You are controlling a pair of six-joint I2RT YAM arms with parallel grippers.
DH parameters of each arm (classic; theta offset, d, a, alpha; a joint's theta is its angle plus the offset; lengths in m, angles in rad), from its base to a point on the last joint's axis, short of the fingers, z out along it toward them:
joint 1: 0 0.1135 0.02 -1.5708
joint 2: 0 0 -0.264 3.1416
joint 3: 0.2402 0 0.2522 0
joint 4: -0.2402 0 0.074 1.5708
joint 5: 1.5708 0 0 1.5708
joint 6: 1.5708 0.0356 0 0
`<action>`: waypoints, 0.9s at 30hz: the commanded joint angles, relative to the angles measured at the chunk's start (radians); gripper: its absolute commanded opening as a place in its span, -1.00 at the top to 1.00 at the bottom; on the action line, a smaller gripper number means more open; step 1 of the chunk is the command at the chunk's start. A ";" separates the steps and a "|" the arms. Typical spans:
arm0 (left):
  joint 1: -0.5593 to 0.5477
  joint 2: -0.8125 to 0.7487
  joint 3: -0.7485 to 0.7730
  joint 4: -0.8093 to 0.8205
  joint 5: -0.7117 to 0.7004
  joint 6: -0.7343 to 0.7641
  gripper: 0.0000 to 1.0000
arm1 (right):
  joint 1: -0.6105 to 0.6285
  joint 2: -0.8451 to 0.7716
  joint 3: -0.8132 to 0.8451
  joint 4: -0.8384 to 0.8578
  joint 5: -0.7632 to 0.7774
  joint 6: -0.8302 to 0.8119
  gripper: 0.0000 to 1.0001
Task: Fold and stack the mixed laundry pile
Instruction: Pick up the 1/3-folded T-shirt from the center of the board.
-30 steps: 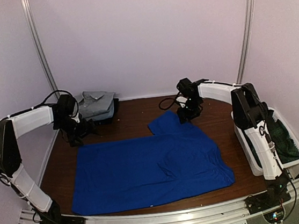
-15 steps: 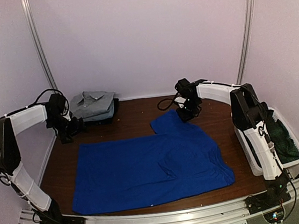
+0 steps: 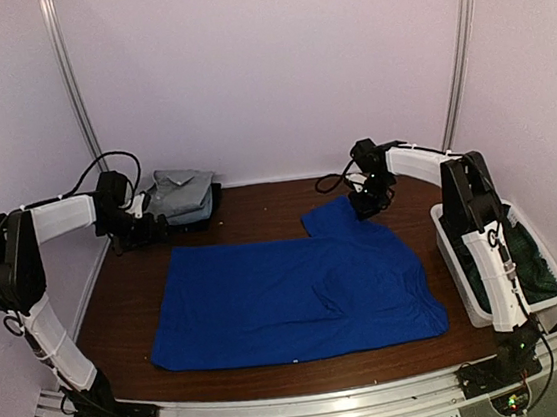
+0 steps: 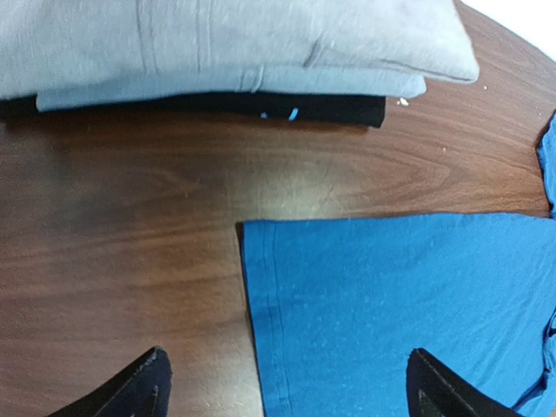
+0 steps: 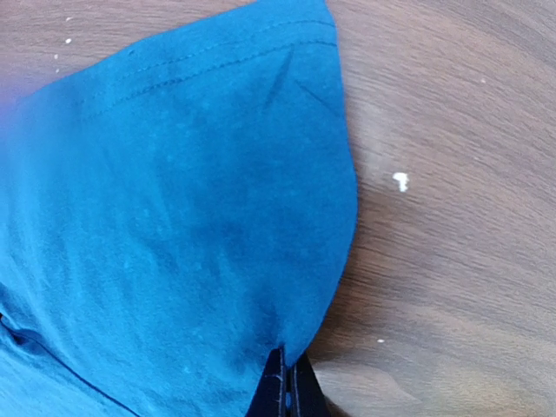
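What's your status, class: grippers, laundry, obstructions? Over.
Left gripper open, over hem corner. Right gripper shut on sleeve of blue shirt. Shirt spread flat; folded stack far left. Nothing blocking.

Robot lab test cell, not a home. Plain pale walls (image 3: 273,68) box in a dark wood tabletop (image 3: 119,307) on three sides. One metal upright (image 3: 71,81) at 11 o'clock, second upright (image 3: 458,37) at 1 o'clock. Slotted aluminium rail (image 3: 301,407) along the 6 o'clock edge carries the left arm (image 3: 58,218) and right arm (image 3: 419,160), cables exposed. White plastic bin (image 3: 541,307) at 3 o'clock. Blue shirt (image 3: 299,297) spread mid-tabletop.
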 commanded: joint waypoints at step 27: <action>0.026 0.399 0.314 -0.056 0.154 0.878 -0.23 | -0.014 -0.009 -0.009 -0.015 -0.087 0.013 1.00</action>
